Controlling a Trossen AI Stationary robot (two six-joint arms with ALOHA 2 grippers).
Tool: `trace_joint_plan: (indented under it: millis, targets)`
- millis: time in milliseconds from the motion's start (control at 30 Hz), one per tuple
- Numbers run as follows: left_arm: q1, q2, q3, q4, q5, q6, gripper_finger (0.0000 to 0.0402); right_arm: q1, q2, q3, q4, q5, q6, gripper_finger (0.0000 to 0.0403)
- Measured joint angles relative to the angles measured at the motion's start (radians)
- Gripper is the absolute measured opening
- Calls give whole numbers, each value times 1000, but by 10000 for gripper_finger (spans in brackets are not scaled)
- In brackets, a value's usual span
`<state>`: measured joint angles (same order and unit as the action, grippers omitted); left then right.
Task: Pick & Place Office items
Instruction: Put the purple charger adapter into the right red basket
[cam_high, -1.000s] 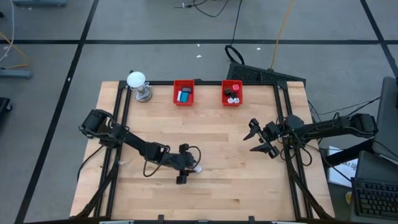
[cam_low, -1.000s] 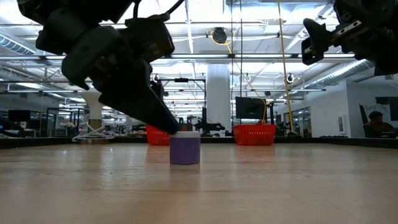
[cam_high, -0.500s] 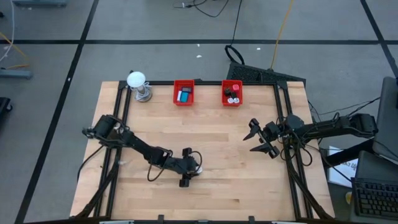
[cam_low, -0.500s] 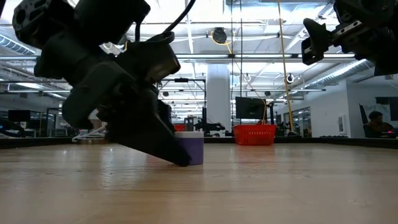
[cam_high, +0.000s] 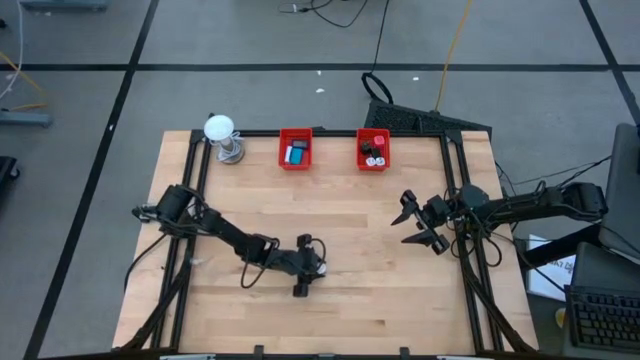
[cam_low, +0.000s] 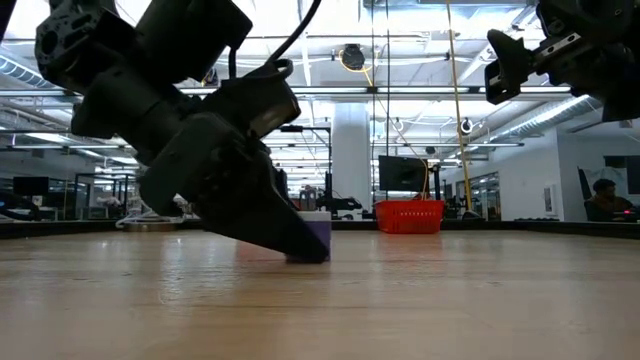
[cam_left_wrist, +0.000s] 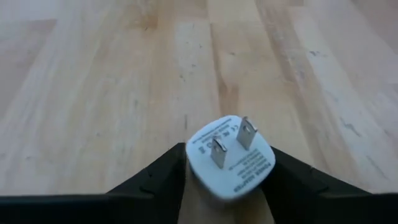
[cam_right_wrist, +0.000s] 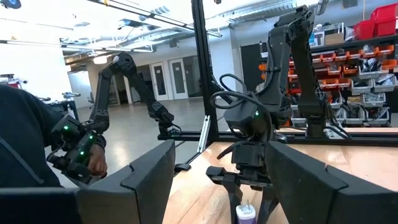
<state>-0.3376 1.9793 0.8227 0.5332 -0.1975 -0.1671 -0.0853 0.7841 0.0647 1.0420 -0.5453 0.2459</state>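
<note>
A small white plug adapter (cam_left_wrist: 229, 155) with two metal prongs on top stands on the wooden table (cam_high: 380, 290), near the middle front (cam_high: 318, 267). My left gripper (cam_high: 308, 268) has come low over it and is shut on it; in the low view one dark finger (cam_low: 275, 225) covers most of the adapter (cam_low: 321, 226). My right gripper (cam_high: 412, 222) hangs open in the air at the table's right side, holding nothing (cam_right_wrist: 217, 171). My left gripper pinches the adapter's two opposite side walls (cam_left_wrist: 193, 160) between its two fingers (cam_left_wrist: 155, 177). It comes slanting down from the table's left. The adapter stands on its base on the table with its prongs (cam_left_wrist: 246, 132) pointing up.
Two red bins (cam_high: 295, 150) (cam_high: 373, 148) with small pieces in them stand at the far edge. A white ball on a metal stand (cam_high: 221, 133) is at the far left corner. A person (cam_right_wrist: 25, 143) shows beyond the table in the right wrist view.
My left gripper has come down toward the table and a little toward its right edge, tipping further nose-down, so that its fingers now stand on both sides of the adapter. The adapter has stayed where it was.
</note>
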Motion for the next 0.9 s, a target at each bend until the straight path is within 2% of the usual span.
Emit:
trace_joint_plan:
  millis: [133,300,400,533,600,767,900]
  targets:
    - [9,0,0,0,-30,-40,148,2,0,0,-4,87,-1,238]
    - [26,0,17,0,-52,-127,148,39,-1,9,-108,253,-28,238]
    - [36,0,53,3,10,-116,148,82,1,45,-268,329,-83,238]
    - [55,0,124,-32,155,-90,148,134,23,126,-416,443,-151,238]
    - [70,-1,173,-89,269,-89,148,156,58,155,-471,453,-196,238]
    - [117,-1,287,-227,600,-79,148,217,173,222,-461,467,-387,238]
    - [172,-2,356,-269,824,-179,148,277,285,284,-427,467,-509,238]
